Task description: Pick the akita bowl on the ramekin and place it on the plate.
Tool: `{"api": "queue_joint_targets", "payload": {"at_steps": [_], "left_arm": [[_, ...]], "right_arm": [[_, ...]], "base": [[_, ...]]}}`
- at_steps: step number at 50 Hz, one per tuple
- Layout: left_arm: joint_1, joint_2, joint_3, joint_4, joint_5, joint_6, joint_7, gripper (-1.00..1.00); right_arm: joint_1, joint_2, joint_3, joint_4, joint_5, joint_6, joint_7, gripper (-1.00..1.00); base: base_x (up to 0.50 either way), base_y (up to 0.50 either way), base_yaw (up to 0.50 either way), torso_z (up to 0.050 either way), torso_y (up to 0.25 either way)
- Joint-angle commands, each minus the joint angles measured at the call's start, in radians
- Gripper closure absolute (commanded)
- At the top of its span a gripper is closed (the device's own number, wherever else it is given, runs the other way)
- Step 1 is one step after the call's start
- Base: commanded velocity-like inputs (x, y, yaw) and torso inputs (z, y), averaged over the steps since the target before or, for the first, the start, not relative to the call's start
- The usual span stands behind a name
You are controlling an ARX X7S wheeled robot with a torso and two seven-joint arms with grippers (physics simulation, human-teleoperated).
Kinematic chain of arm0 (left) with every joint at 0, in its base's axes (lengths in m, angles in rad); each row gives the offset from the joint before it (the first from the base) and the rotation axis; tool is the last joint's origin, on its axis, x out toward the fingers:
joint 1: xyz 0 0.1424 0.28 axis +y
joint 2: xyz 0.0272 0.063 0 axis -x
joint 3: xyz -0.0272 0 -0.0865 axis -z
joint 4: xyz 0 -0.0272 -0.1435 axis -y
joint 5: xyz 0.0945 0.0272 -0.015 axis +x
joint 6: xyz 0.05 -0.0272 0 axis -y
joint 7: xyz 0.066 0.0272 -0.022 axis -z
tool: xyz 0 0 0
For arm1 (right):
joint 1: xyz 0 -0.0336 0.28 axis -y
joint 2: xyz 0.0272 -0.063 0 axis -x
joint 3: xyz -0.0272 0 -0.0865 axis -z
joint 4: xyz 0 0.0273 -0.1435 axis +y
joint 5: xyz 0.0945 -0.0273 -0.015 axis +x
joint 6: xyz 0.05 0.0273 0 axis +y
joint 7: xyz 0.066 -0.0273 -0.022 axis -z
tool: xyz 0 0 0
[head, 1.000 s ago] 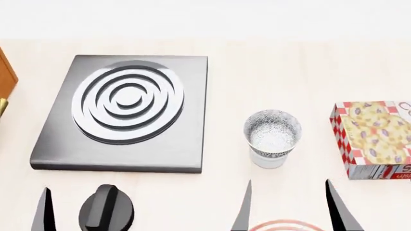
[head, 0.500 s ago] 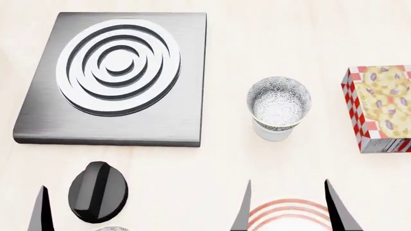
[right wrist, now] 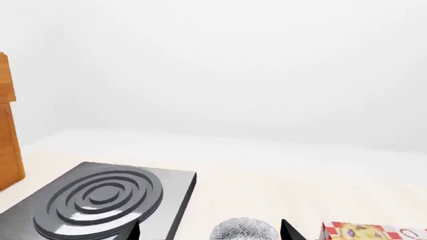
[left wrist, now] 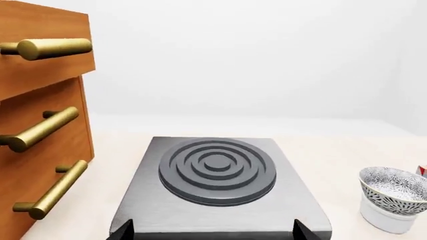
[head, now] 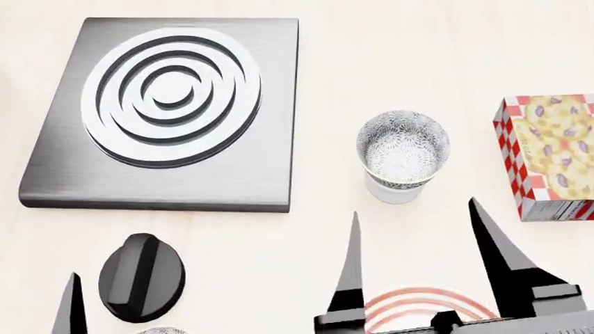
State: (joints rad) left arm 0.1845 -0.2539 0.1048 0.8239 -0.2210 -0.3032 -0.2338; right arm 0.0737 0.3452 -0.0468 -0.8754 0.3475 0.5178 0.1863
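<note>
1. The akita bowl [head: 403,149] sits nested upright in the ramekin [head: 394,191], whose white wall shows only below the bowl's speckled side; the pair stands on the pale table [head: 278,236].
2. Taking the ramekin as the landmark, the grey hob plate [head: 167,115] with its raised concentric rings lies to its left in the head view, apart from it.
3. On the other side of the ramekin is a red-and-white checked box [head: 547,156] printed with food, also clear of it.
4. Nearer the robot than the ramekin, the plate [head: 418,306] shows its red rings at the lower edge of the head view, partly covered by the right gripper.
5. The right gripper [head: 414,219] is spread wide with nothing between its two black fingers, whose tips point toward the ramekin and stop short of it.
6. The left gripper [left wrist: 210,226] shows only two finger tips in its wrist view, set wide apart over the hob plate's near edge and empty.
7. A black knob [head: 141,277] lies well to the left of the ramekin, nearer the robot than the hob plate.
8. A wooden cabinet [left wrist: 40,125] with brass handles stands beyond the hob plate, on the side away from the ramekin.
</note>
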Motion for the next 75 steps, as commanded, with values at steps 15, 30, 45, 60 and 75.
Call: {"api": "queue_joint_targets", "payload": {"at_steps": [15,30,45,60,75], "left_arm": [[-0.003,-0.020,0.019,-0.015,-0.027,0.003,-0.014,-1.00],[0.002,-0.025,0.006,-0.015,-0.053,0.038,-0.025,-1.00],[0.000,-0.034,0.013,-0.029,-0.061,0.054,-0.031,-1.00],[-0.001,-0.043,0.021,-0.034,-0.071,0.050,-0.043,-1.00],[-0.007,-0.051,0.030,-0.049,-0.077,0.052,-0.050,-1.00]], "right_arm": [[0.854,0.307,-0.288,0.274,0.174,0.494,-0.305,-1.00],[1.198,0.305,-0.683,0.706,0.002,0.492,-0.606,-1.00],[1.308,0.251,-0.905,1.035,-0.146,0.222,-0.805,-1.00],[1.381,0.152,-0.982,1.306,-0.184,0.134,-0.908,-1.00],[1.364,0.123,-1.011,1.399,-0.202,0.115,-0.910,-1.00]], "base": [[0.00,0.00,0.00,0.000,0.000],[0.00,0.00,0.00,0.000,0.000],[0.00,0.00,0.00,0.000,0.000],[0.00,0.00,0.00,0.000,0.000],[0.00,0.00,0.00,0.000,0.000]]}}
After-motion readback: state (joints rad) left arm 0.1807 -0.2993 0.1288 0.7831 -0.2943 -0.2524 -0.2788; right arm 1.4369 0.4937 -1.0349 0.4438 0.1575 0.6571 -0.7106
